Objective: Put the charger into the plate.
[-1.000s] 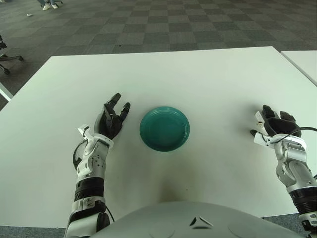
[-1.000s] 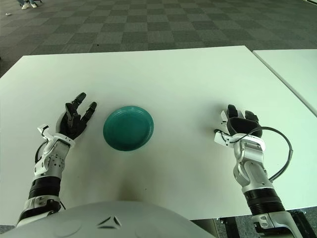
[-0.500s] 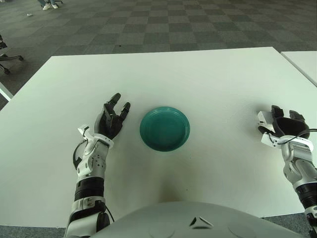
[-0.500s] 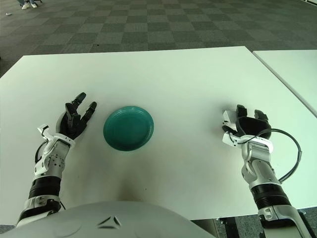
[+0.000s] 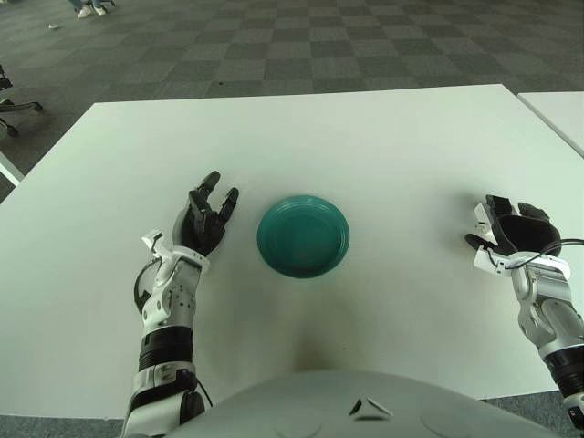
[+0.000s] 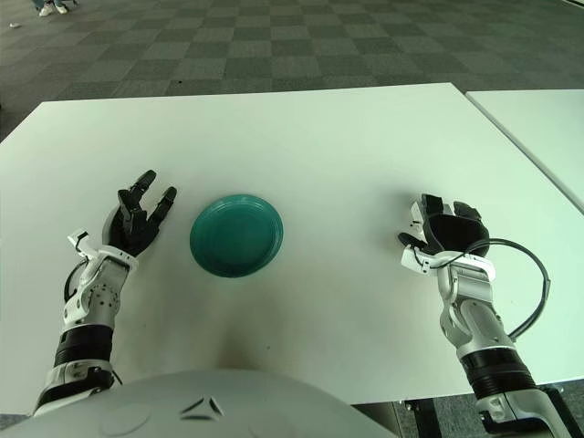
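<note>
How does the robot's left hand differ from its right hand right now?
The left hand lies just left of the round teal plate, fingers stretched open and holding nothing; the right hand is curled around a small white charger. The left hand sits close beside the plate, while the right hand is far off near the white table's right edge. Both have black fingers and are low over the table.

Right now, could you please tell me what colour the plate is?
The plate is plain teal green with no pattern; the left eye view shows it best.

white table (image 5: 365, 137) — a teal plate (image 5: 303, 236) sits on it, near the front middle.
</note>
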Robot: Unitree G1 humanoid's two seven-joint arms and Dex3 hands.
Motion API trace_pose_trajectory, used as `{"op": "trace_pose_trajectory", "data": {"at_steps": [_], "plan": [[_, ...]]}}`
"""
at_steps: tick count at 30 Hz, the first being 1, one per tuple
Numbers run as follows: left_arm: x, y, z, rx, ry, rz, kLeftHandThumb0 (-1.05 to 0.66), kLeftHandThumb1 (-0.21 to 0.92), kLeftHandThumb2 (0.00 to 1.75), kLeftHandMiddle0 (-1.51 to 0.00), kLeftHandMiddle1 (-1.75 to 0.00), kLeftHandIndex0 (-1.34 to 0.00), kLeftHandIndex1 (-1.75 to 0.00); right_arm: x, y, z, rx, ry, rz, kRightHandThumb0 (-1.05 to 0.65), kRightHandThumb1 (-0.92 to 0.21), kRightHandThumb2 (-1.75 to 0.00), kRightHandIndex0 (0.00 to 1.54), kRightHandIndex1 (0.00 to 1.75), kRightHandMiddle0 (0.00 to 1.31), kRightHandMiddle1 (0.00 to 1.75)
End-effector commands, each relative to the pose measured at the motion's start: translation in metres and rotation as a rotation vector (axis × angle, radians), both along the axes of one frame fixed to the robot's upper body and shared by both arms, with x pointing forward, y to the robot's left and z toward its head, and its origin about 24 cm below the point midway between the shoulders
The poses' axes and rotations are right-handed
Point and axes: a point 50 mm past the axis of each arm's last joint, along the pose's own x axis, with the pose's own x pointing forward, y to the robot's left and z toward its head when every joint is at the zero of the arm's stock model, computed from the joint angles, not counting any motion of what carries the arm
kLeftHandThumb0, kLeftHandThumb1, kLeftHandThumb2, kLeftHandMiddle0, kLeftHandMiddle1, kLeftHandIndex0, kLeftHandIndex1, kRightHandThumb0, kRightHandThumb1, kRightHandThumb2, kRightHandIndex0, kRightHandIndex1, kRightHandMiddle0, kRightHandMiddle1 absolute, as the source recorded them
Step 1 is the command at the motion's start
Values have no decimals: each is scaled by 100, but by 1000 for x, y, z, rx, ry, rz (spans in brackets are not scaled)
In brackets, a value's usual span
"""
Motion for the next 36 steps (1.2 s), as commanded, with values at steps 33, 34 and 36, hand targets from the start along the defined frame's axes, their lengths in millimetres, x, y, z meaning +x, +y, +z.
{"op": "trace_pose_trajectory", "data": {"at_steps": [33, 34, 36], "plan": [[-11, -9, -17, 51, 91, -4, -77, 92, 87, -44, -1, 0, -85, 6, 5, 20, -33, 11, 7, -103, -92, -88, 42, 5, 0, 56], [-11, -9, -17, 52, 91, -4, -77, 92, 87, -44, 0, 0, -85, 7, 4, 20, -34, 11, 7, -103, -92, -88, 42, 5, 0, 56], [-11, -9, -17, 53, 90, -4, -77, 92, 87, -44, 0, 0, -85, 7, 4, 20, -34, 12, 7, -103, -92, -87, 42, 5, 0, 57]]}}
